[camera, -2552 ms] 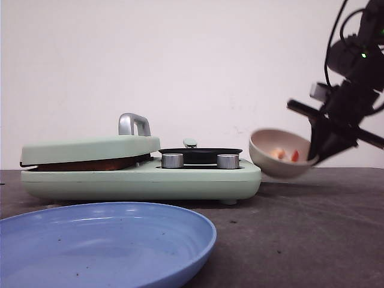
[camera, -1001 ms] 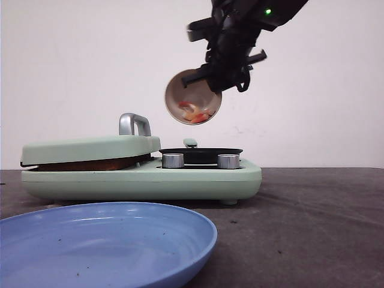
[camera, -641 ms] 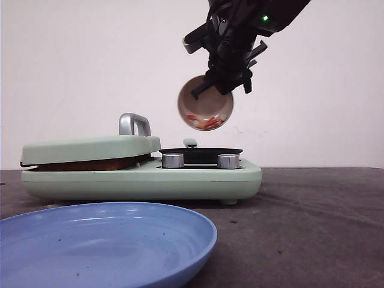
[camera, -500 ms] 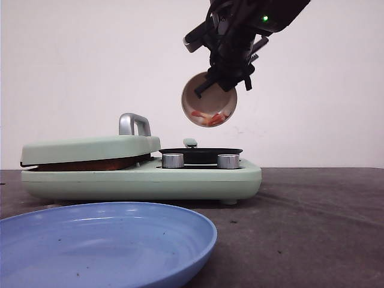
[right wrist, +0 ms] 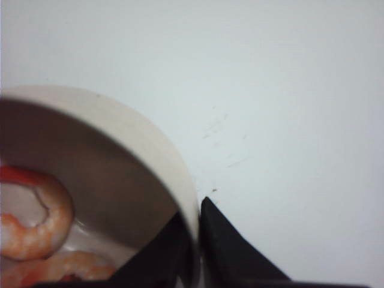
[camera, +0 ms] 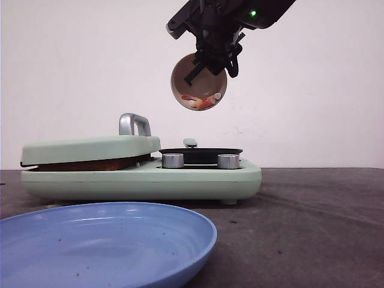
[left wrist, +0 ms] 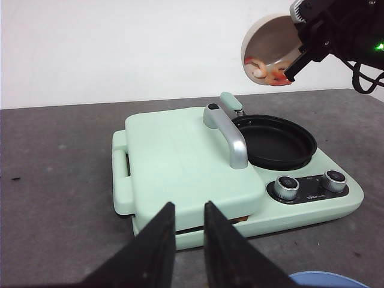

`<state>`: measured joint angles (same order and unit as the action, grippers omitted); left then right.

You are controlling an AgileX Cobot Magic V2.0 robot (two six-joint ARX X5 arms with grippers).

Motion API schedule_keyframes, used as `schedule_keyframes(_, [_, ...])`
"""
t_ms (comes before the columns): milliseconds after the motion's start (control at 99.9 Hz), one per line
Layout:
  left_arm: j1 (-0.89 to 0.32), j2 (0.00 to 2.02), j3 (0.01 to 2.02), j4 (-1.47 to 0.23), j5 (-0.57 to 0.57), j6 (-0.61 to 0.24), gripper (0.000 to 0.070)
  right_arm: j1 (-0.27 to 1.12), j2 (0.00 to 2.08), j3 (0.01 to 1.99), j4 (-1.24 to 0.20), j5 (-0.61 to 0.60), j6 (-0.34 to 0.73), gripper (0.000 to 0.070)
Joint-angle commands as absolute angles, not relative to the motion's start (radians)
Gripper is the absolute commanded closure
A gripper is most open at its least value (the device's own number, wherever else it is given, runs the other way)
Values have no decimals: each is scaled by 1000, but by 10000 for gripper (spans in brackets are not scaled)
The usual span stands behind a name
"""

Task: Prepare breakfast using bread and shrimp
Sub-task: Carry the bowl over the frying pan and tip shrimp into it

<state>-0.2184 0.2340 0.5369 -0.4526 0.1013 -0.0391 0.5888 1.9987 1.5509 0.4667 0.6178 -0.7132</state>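
Right gripper (camera: 211, 60), jaws pinched on the rim of the bowl (camera: 198, 81), holds it tipped high above the black pan (camera: 200, 155) of the green breakfast maker (camera: 141, 174). The shrimp (camera: 200, 101) lie against the bowl's lower wall. Left gripper (left wrist: 189, 231): fingers narrowly parted, holding nothing.

Matt mint plastic grill (camera: 141, 177), brushed-metal handle (left wrist: 231, 141), glossy blue plate (camera: 102, 243), rough dark tabletop (camera: 312, 228).
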Motion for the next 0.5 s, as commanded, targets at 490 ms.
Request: schedule_keyframes(490, [-220, 233, 539, -442, 97, -27, 674, 603, 2020, 1575, 529, 656, -710, 700])
